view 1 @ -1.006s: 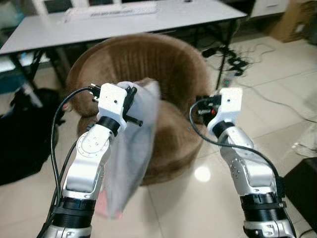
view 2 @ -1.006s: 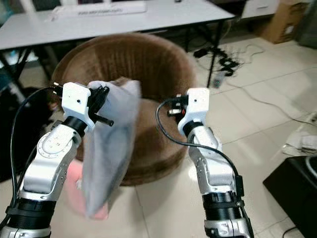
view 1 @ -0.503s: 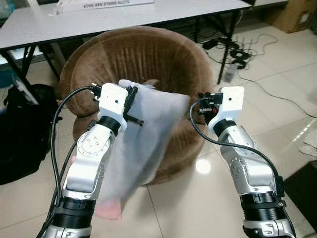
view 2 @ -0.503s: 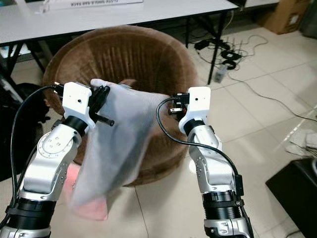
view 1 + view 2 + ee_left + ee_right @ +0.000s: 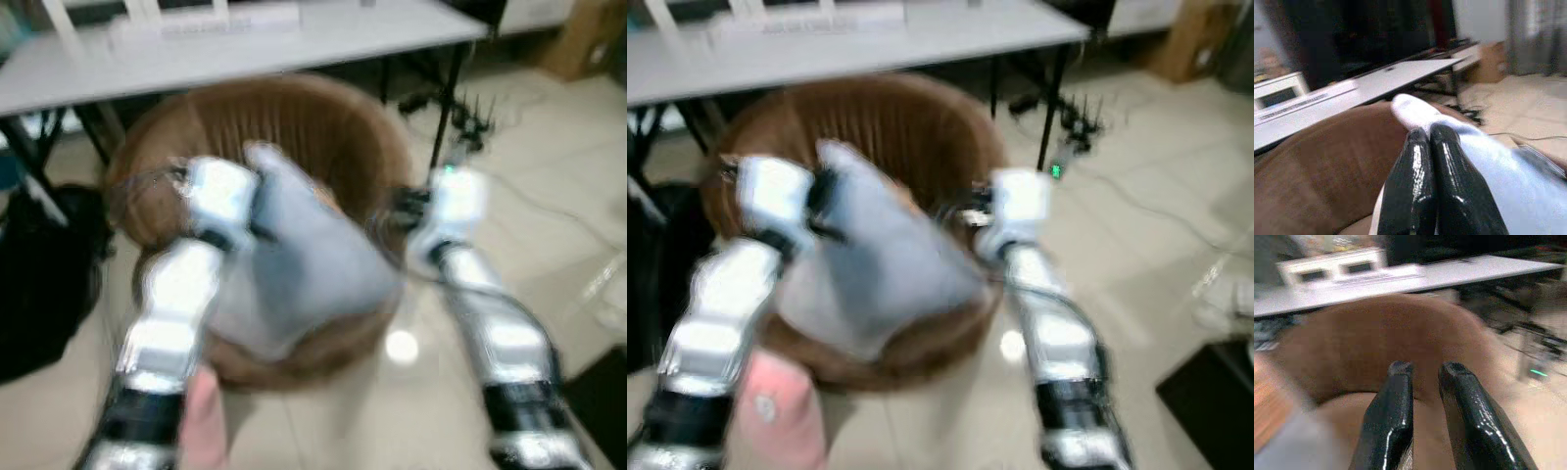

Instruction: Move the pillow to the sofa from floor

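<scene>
— Left wrist view: what is the left gripper (image 5: 1431, 134) doing?
— Pinching a corner of the grey pillow (image 5: 304, 259), which is hanging over the brown round sofa (image 5: 323, 127).
— And the right gripper (image 5: 1425, 369)?
— Hovering beside it above the seat, fingers slightly parted, gripping nothing.

soft pale grey cloth on the pillow (image 5: 299, 259), matt and creased. the round sofa (image 5: 333, 127) looks like ribbed brown fabric, dull and slightly rough. the left gripper (image 5: 1430, 139) has glossy black plastic fingers, pinched on the cloth; the right gripper (image 5: 1426, 369) gleams likewise. the floor (image 5: 578, 196) is shiny tile, the table (image 5: 323, 29) smooth matt white.
</scene>
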